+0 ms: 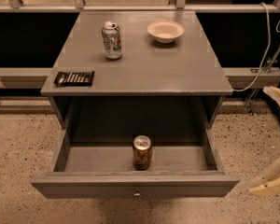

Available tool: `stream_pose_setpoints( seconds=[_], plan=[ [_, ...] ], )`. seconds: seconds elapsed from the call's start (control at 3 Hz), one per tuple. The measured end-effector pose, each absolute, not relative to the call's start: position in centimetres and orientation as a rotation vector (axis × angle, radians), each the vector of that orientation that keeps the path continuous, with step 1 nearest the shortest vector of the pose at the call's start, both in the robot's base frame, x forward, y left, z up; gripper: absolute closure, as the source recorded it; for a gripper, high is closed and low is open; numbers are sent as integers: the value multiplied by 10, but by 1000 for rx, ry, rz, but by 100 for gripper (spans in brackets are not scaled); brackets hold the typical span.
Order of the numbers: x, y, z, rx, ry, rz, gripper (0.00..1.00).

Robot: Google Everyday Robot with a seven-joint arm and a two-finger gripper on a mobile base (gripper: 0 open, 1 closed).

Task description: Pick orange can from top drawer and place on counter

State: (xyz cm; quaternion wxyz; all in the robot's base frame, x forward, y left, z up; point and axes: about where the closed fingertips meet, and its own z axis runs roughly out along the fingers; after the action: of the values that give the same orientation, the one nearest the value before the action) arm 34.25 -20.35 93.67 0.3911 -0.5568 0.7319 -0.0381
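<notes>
The orange-brown mottled soda can with a silver top (142, 152) stands upright in the wide, shallow grey wooden top drawer (130, 185), which is pulled open. The can sits near the middle, close to the front wall, and is the only item inside. No writing on it is legible.

On the flat grey counter (149, 69):
- a silver-white can with green and red print (112, 40), text unreadable
- a shallow cream bowl (165, 31), which appears empty
- a dark flat packet (74, 78) at the front left corner

The cream two-finger gripper (266, 139) is at the right edge, well apart from the drawer. Its fingers are spread wide and hold nothing.
</notes>
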Motion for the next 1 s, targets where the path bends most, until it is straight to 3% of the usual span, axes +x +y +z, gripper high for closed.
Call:
stream_pose_setpoints(
  seconds=[0.67, 1.0],
  plan=[
    [365, -196, 937, -1431, 1823, -72, 0],
    [411, -159, 938, -1497, 1708, 64, 0]
  ],
)
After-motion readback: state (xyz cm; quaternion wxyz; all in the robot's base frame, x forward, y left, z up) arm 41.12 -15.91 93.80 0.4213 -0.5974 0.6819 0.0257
